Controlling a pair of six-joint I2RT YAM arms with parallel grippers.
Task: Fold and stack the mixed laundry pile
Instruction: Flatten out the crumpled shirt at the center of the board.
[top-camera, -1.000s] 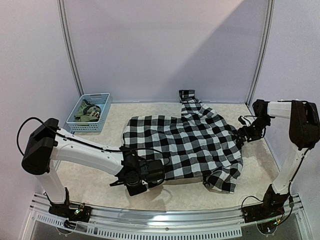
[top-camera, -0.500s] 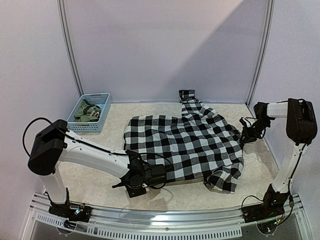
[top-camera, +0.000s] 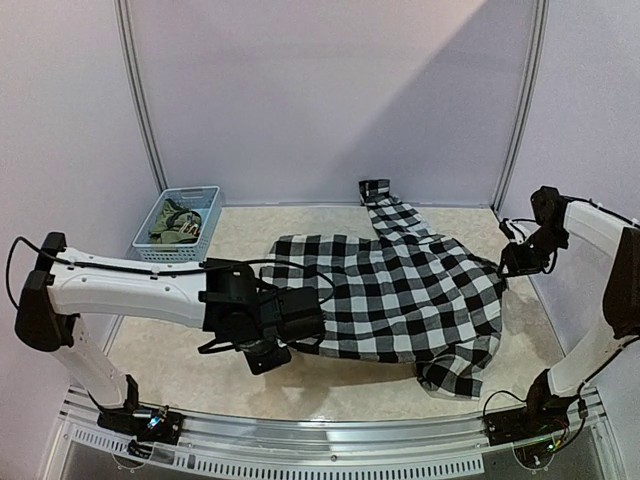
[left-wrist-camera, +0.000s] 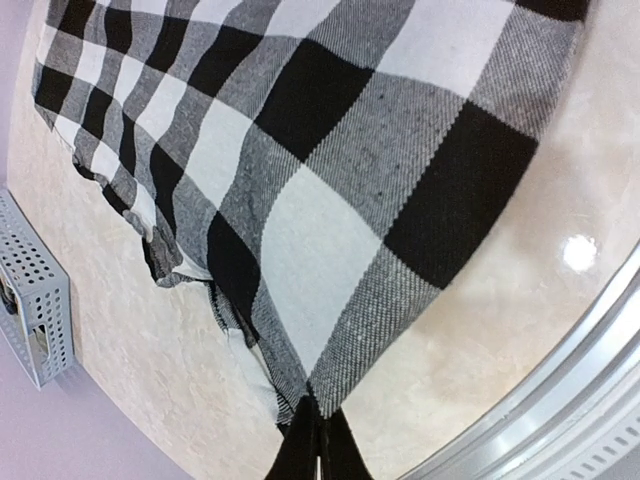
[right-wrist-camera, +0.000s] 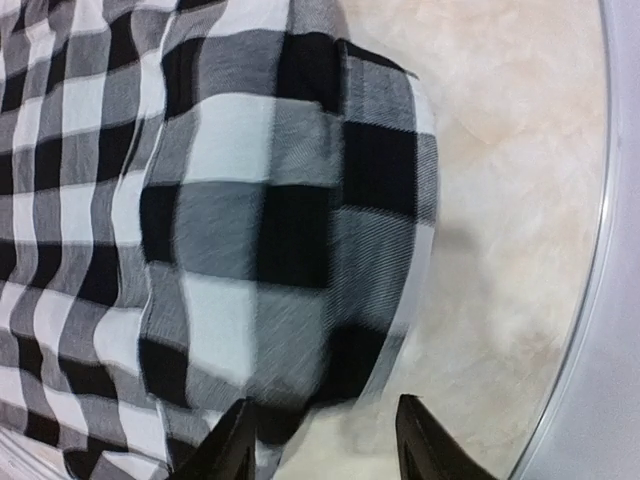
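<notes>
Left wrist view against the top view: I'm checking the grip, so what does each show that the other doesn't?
Left wrist only: the left gripper pinched shut on the shirt at its edge. Top only: the shirt's full outline, the green garment in the basket, the right gripper at the shirt's right edge. Both: shirt, basket, table.

Left pincer (left-wrist-camera: 317, 425) clamped shut; right pincer (right-wrist-camera: 325, 408) parted; both arms extended.
</notes>
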